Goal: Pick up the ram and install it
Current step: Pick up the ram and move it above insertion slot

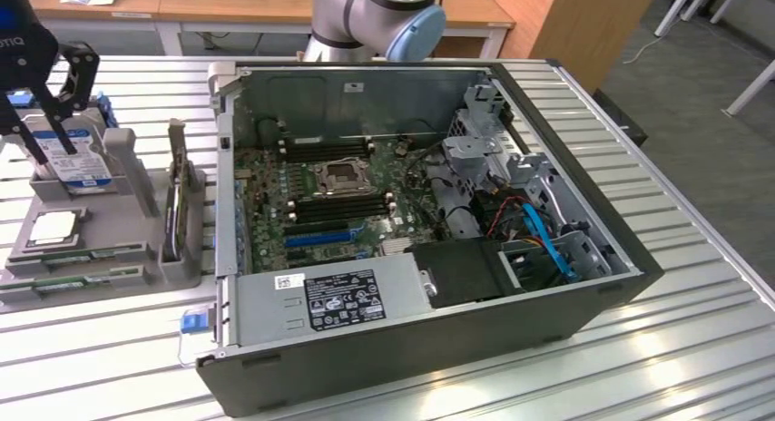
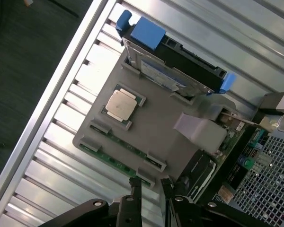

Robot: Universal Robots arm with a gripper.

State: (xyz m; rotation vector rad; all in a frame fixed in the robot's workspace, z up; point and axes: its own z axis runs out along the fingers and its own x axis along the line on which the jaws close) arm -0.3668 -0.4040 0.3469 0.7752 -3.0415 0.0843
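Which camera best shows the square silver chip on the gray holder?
The wrist view: it looks nearly straight down on the silver chip, so its whole lid shows. The exterior view sees the silver chip at a slant, near that view's left edge.

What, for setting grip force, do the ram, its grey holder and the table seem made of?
By looks: the ram is green circuit board, likely fibreglass laminate, slightly glossy, with small dark parts. The grey holder is matt, even grey with moulded clips, so probably plastic, perhaps printed. The table has ribbed, brightly reflecting slats, apparently aluminium.
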